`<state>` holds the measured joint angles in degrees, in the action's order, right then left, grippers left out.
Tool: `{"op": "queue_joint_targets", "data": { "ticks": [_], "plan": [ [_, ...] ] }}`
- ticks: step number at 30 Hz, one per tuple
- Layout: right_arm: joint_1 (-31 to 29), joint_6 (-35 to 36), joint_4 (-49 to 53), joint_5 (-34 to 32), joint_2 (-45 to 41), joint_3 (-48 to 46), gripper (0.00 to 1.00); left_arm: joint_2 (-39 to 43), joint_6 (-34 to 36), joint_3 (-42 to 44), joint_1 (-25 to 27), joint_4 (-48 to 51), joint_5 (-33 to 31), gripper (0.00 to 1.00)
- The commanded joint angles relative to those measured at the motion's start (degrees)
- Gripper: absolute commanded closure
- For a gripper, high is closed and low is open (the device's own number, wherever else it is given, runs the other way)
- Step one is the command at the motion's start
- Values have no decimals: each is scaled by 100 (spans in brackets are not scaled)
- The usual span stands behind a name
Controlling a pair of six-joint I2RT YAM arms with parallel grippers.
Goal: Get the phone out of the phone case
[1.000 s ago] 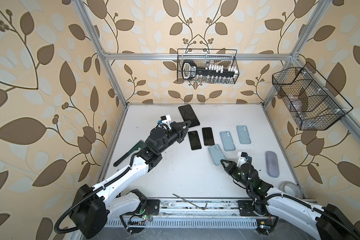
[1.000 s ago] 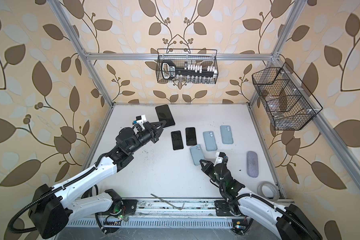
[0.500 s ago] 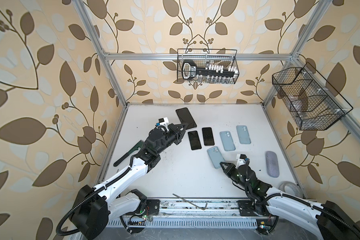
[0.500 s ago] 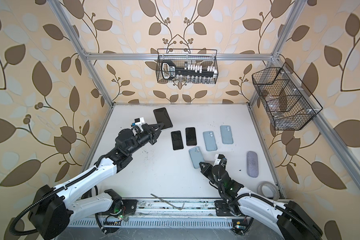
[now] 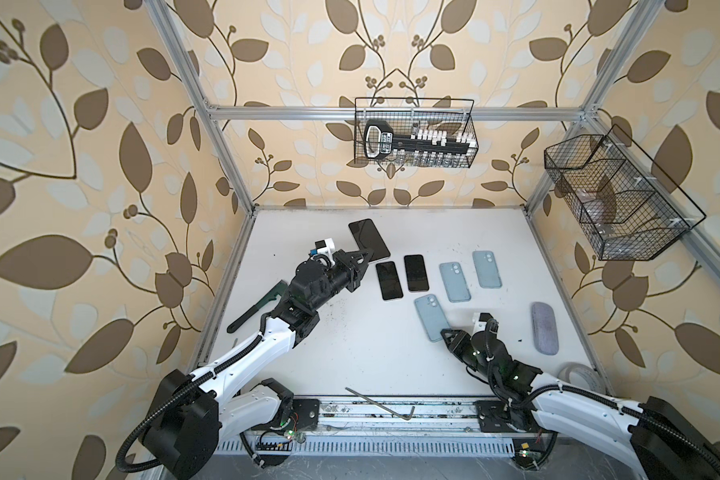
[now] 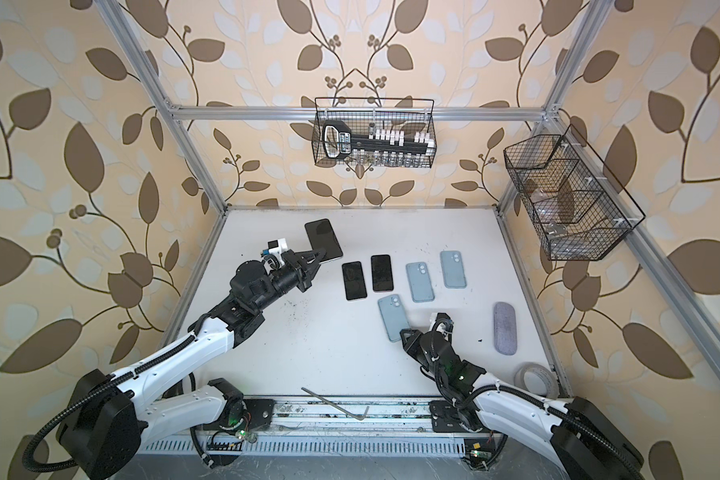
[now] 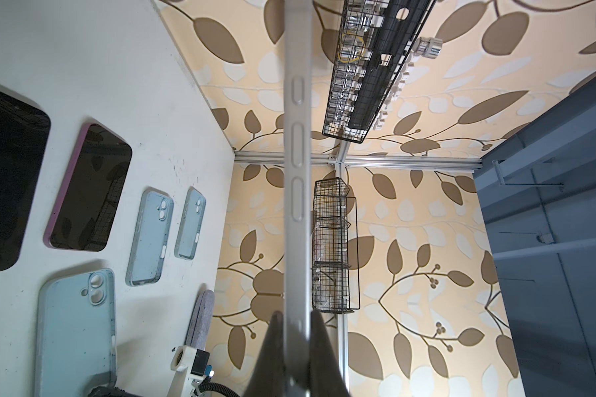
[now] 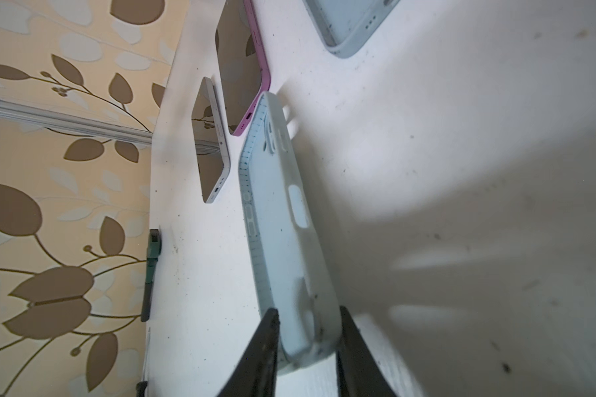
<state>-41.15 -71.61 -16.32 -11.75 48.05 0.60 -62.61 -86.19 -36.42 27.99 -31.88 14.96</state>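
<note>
Since a second ago my left pincer (image 5: 366, 254) is drawing leftward, jaws clamped tight on the lower edge of the phone (image 5: 368, 239), which is jutting past the tips, lifted off the tabletop (image 5: 350, 353). My right pincer (image 5: 446, 332) is backing toward my base and easing part-way open, straddling the near end of the blue phone case (image 5: 431, 318). Beyond its tips, spare cases (image 5: 454, 281) and dark phones (image 5: 415, 273) are lying on the speckled white board. Leaf wallpaper (image 5: 100, 166) is closing round, with a wire basket (image 5: 414, 133) hanging ahead.
</note>
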Motion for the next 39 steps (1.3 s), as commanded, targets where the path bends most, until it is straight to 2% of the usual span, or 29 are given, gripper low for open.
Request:
{"op": "queue_joint_targets", "data": {
  "ticks": [1,3,5,9,13,20,25,27,29,31,39],
  "plan": [
    [-11,135,432,-242,-55,-114,63,56,-27,-94,-105,-688,155,100],
    [-23,162,699,-354,-57,-40,53,32,-42,-73,-139,-714,182,100],
    [-16,215,843,-405,-64,5,48,8,-56,-60,-187,-745,224,100],
    [-12,376,1070,-518,-178,123,47,-40,50,-49,-331,-646,368,100],
    [115,828,1353,-609,-380,434,46,-155,466,-37,-531,-278,683,100],
    [881,2022,1785,-240,-331,1341,40,-592,1124,233,-829,-178,1256,100],
    [1395,2458,1676,83,-205,1619,39,-871,1836,284,-831,119,1556,100],
    [1538,2503,1466,252,-120,1597,38,-982,2067,319,-830,236,1557,100],
    [1645,2454,1147,500,-12,1481,39,-1079,2209,594,-830,-314,1566,100],
    [1654,2406,935,606,97,1397,39,-1143,2375,786,-831,-388,1418,100],
    [1663,2370,675,700,187,1177,38,-1394,2752,1102,-835,-659,1298,100]
  ]
}}
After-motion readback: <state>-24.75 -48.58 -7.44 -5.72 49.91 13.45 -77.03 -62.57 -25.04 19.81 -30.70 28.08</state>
